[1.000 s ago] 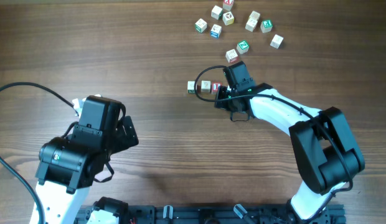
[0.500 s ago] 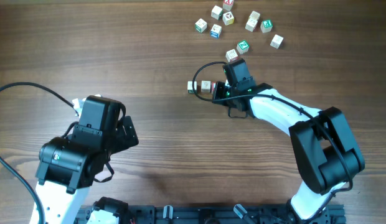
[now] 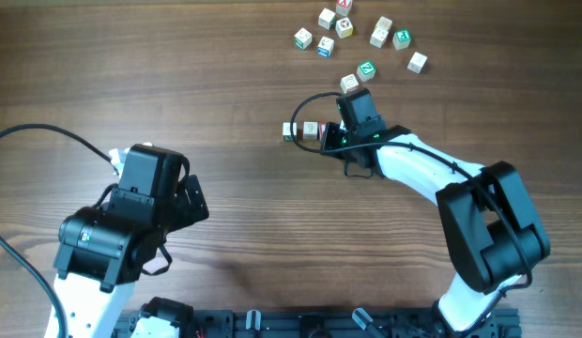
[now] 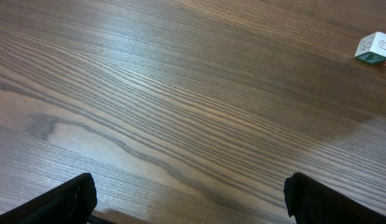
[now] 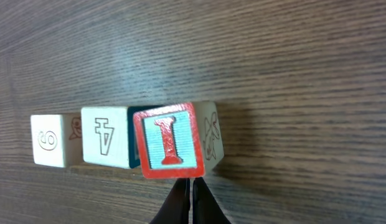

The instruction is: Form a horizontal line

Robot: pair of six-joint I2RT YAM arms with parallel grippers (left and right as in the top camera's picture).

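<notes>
- Since one second ago, the right gripper (image 5: 190,188) has shifted a little up and left toward the horizontal line (image 5: 106,138); over the last half second no further change is visible.
- In the overhead view, the red-letter cube (image 5: 171,142) showed beside the gripper a second ago; it is now mostly hidden under the gripper body.
- Right arm pose: reaches from the lower right across the table (image 3: 272,216), with the wrist at the right end of the row.
- Right gripper fingers are together, tips meeting at the lower edge of the red-letter cube, not clamped around it.
- Left arm pose: folded at the lower left, unchanged. The left gripper (image 4: 193,202) has its fingers wide apart above bare wood, well apart from the row.
- Row position: centre of the table, below the loose cubes (image 3: 347,28).
- Row appearance: three pale cubes side by side; the left cube (image 5: 51,140) carries a small outline mark, the middle cube (image 5: 106,137) an inverted "4", and the right one a red "I" in a red frame, overlapping its neighbour.
</notes>
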